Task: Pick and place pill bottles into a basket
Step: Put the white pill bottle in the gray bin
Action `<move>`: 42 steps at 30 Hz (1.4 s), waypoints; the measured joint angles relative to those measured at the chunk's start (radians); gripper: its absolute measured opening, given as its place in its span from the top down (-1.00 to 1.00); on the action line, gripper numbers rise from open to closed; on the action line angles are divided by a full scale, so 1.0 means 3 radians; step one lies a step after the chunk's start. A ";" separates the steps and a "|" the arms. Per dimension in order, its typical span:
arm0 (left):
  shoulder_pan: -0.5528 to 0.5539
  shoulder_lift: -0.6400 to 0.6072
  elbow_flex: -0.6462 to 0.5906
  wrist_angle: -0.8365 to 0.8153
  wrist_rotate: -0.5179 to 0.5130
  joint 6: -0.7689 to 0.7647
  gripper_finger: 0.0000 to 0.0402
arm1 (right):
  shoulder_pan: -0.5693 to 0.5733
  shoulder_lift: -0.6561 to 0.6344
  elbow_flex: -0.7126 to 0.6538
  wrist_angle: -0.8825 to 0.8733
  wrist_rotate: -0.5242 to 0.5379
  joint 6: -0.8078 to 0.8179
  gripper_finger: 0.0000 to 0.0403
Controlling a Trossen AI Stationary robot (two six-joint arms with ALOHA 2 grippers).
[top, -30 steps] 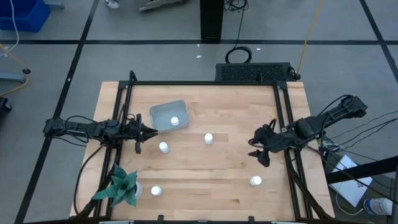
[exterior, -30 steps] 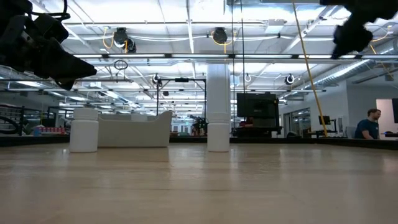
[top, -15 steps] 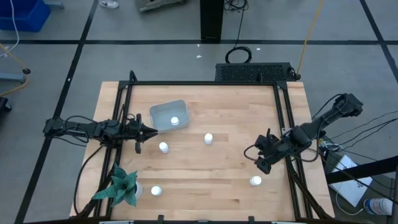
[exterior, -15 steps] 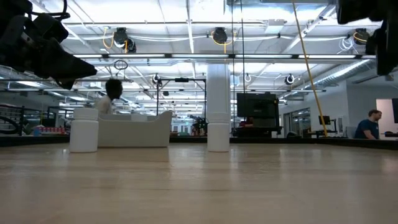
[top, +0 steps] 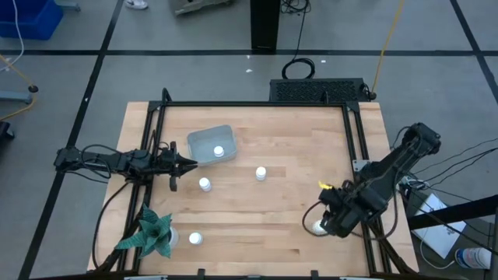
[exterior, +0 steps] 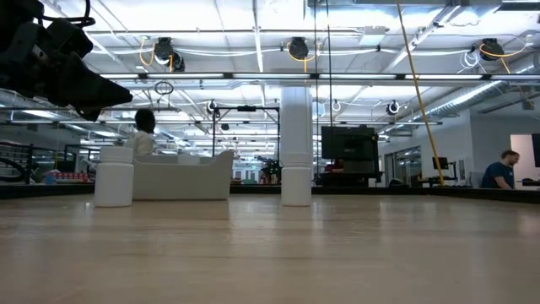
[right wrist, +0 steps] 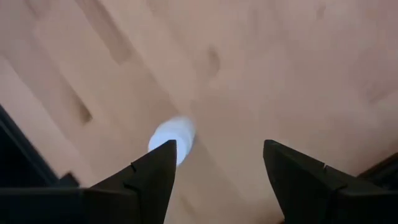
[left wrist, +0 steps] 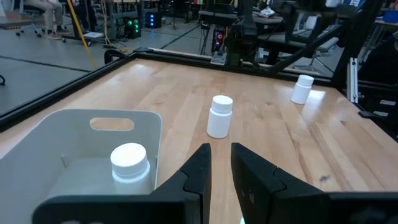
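The pale basket (top: 204,141) stands at the far left of the table with one white pill bottle (top: 219,151) in it. Other bottles stand on the table in the middle (top: 261,173), left of the middle (top: 204,184), near left (top: 194,238) and near right (top: 317,226). My left gripper (top: 189,162) hangs slightly open beside the basket's near edge; its wrist view shows the basket (left wrist: 93,124) and the bottle inside it (left wrist: 129,163). My right gripper (right wrist: 217,162) is open, pointing down over the near-right bottle (right wrist: 173,138), which lies close by one finger (right wrist: 155,171), apart from it.
A green star-shaped plant-like object (top: 152,233) stands at the near left corner. A black frame (top: 354,140) runs along the table's edges. In the low view the left arm (exterior: 59,67) hangs above a bottle (exterior: 114,176) and the basket (exterior: 181,177).
My right gripper has gone toward the table's near edge and down, tipping to point down over the near-right bottle. It has left the low view. The bottles and the basket have stayed where they were.
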 joint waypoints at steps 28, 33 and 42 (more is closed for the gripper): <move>0.0000 0.0000 0.0000 0.0001 0.0003 0.0170 0.68 | 0.0033 0.0092 -0.0524 0.1137 -0.0494 0.0529 -0.18; 0.0000 -0.0001 0.0000 0.0001 0.0003 0.0170 0.68 | 0.0033 0.0092 -0.0634 0.1225 -0.0493 0.0530 -0.18; 0.0000 -0.0001 0.0000 0.0003 0.0003 0.0169 0.68 | 0.0033 0.0092 -0.0688 0.1289 -0.0493 0.0519 -0.18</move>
